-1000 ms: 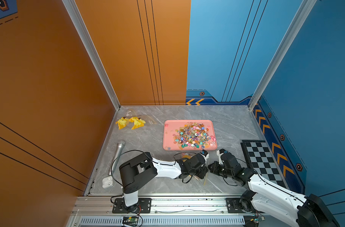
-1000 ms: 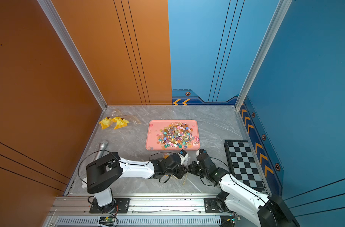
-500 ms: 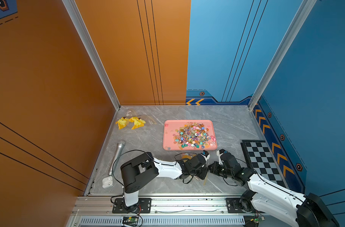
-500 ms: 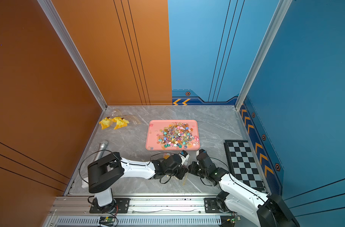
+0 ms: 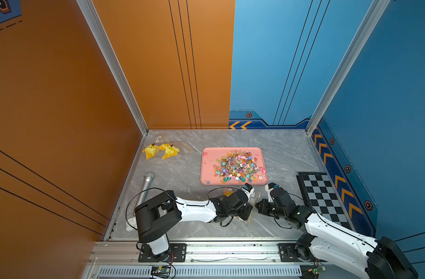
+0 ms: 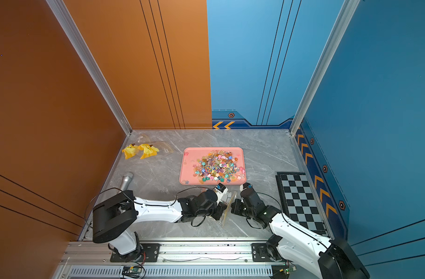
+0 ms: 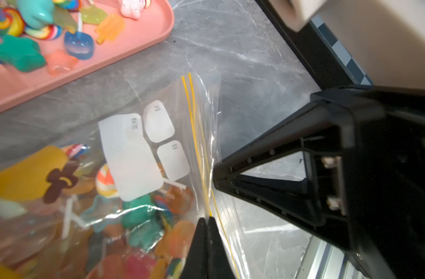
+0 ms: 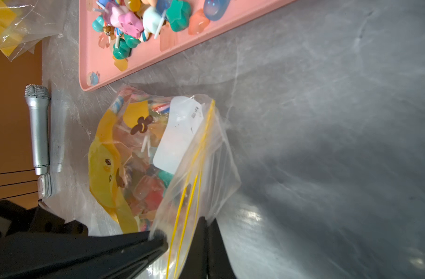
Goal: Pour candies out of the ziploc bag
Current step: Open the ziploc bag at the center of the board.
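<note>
Clear plastic printed with a yellow cartoon face: that is your ziploc bag (image 8: 139, 154). It sits on the grey marble table (image 5: 177, 174), just beside the near edge of the pink tray (image 5: 206, 166). Many candies (image 7: 139, 212) are inside the bag, and a heap of the same sweets lies on the tray.

Your left arm stretches low across the table from its base on the front rail, with the forearm nearly level and the wrist turned toward the right arm. Your right arm comes in from the opposite front corner, slanting toward the middle. The two wrists meet nose to nose with the bag's zip end between them.

In its own wrist view, the left gripper (image 7: 206, 221) has its fingers pressed together on the film at the yellow zip lines. The right gripper (image 8: 206, 223) is likewise pinched tight on the bag's lip, just outside those lines. Each gripper's tip shows in the other's wrist view, close against the bag's mouth.

Beyond the left arm a silver microphone (image 5: 147, 183) lies by the orange wall, and a chequered board (image 5: 325, 193) lies beside the right arm.
</note>
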